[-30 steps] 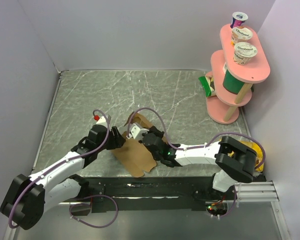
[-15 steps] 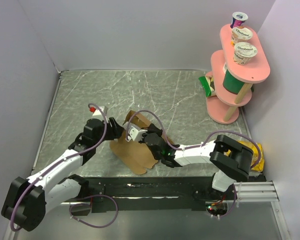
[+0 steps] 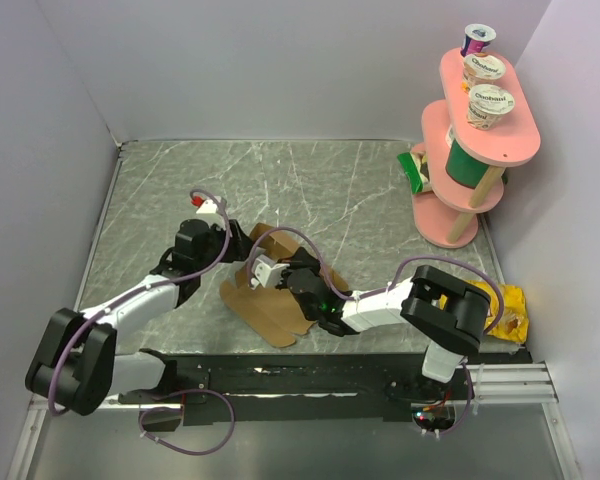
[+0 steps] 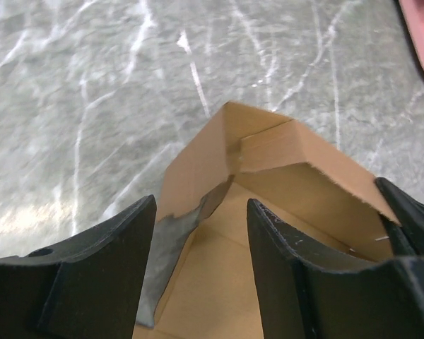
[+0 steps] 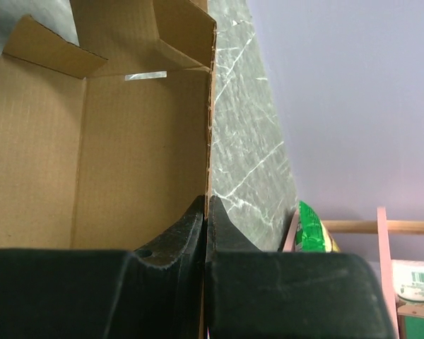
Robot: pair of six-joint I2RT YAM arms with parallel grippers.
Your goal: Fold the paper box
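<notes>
The paper box (image 3: 268,300) is brown cardboard, partly set up, with flaps raised, and lies on the marble table near the front. My right gripper (image 3: 269,271) reaches in from the right. In the right wrist view it (image 5: 207,202) is shut on the upright edge of a box wall (image 5: 141,134). My left gripper (image 3: 242,244) hangs at the box's far left corner. In the left wrist view it (image 4: 201,205) is open over the box (image 4: 268,159). One of its fingers (image 4: 283,261) is above the box floor, and nothing is gripped.
A pink three-tier stand (image 3: 480,150) with yogurt cups stands at the back right, with a green packet (image 3: 414,170) at its foot. A yellow bag (image 3: 507,312) lies by the right arm's base. Grey walls close in the left, back and right sides.
My left gripper has moved away from the front edge to the box's far left corner. My right gripper has barely moved, still holding the box wall.
</notes>
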